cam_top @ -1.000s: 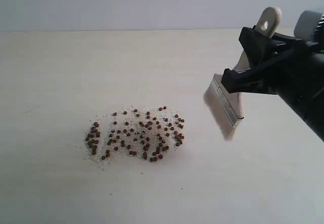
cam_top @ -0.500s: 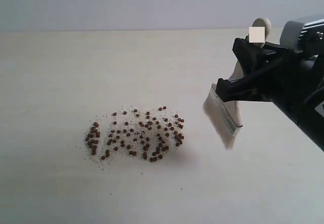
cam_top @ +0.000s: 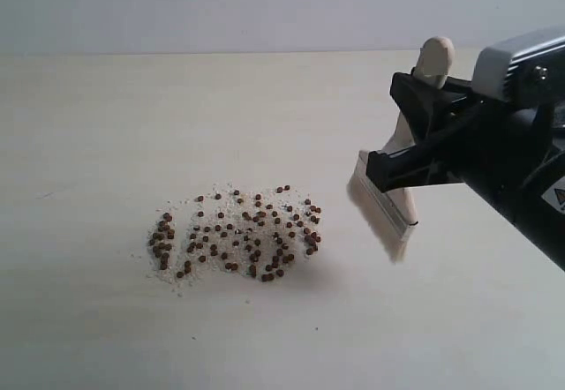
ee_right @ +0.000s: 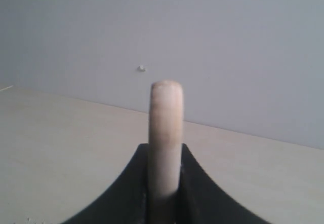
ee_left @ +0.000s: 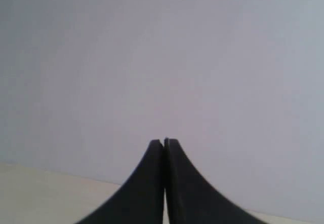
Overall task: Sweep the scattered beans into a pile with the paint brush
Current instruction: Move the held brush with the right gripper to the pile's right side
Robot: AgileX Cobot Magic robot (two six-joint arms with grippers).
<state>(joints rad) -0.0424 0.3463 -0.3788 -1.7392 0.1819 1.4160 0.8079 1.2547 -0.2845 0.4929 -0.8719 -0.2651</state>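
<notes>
Your right gripper (cam_top: 399, 130) is clamped on the white handle of the wide, flat, cream-bristled paint brush (cam_top: 395, 203), tilted handle-up, with the tiny reddish-brown beans (cam_top: 238, 236) scattered on the pale table (cam_top: 106, 143) beyond its bristle edge, near but apart.

No legible text, brand or number in any view. Only a small white sticker (cam_top: 558, 198) with a dark mark on the black arm housing (cam_top: 516, 165) at 3 o'clock, too small to read.
</notes>
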